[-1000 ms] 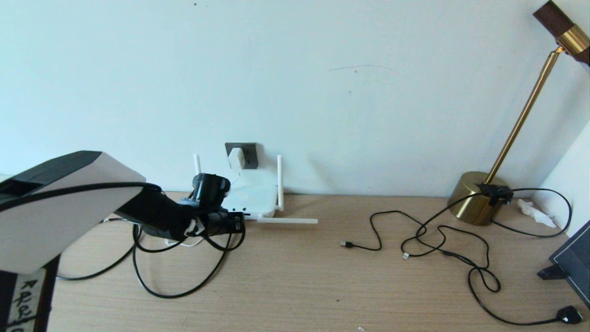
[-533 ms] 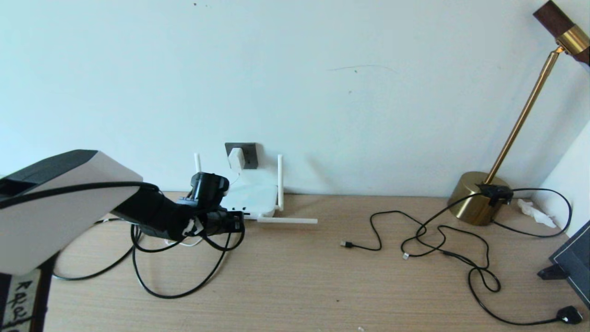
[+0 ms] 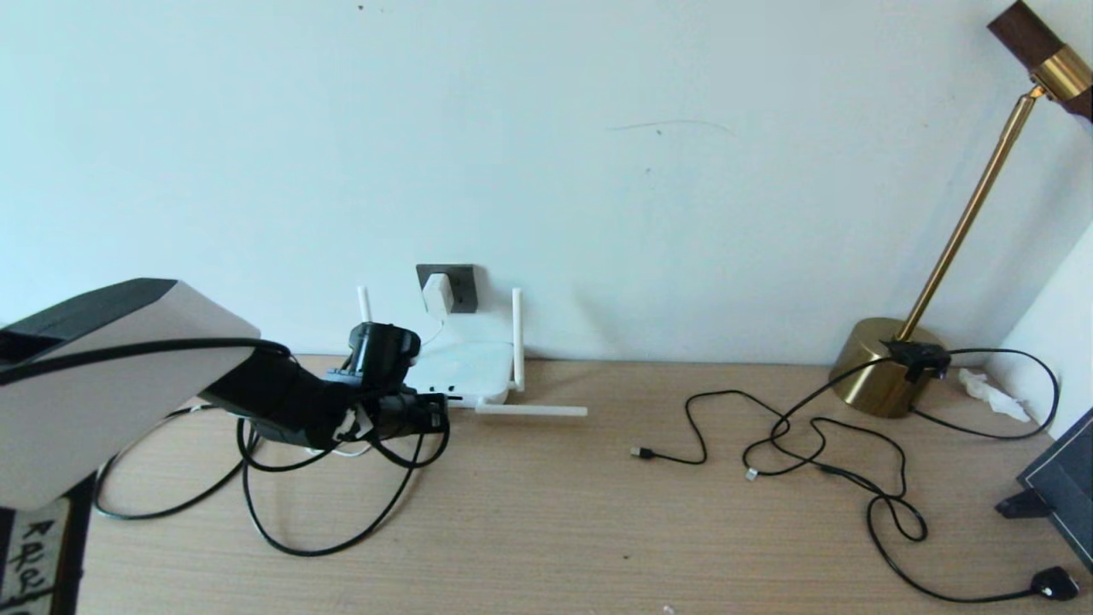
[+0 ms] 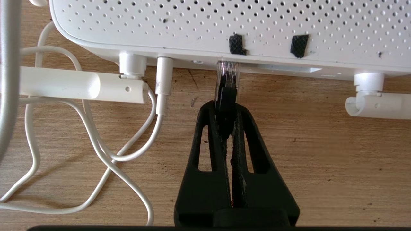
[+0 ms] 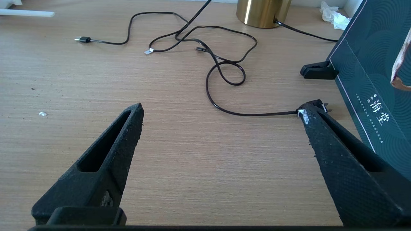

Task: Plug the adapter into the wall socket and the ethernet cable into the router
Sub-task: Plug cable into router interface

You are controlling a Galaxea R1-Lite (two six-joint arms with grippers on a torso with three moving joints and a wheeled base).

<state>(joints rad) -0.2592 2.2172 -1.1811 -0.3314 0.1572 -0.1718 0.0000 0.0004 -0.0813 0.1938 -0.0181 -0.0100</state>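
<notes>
Ethernet cable loops lie on the wooden table at the left, and we see our left gripper pinched tight on the cable's black connector. The clear tip of the connector is touching a port on the front edge of the router; we cannot tell how far in it goes. The router lies flat by the wall, with two antennas folded down, one out to each side. Just behind it, the adapter sits in the wall socket, and its thin white cord curls beside the router. Further right, thin black cables lie in loose loops near a gold lamp. Our right gripper hangs low above the table with its fingers spread wide and nothing in them, near a dark box.
</notes>
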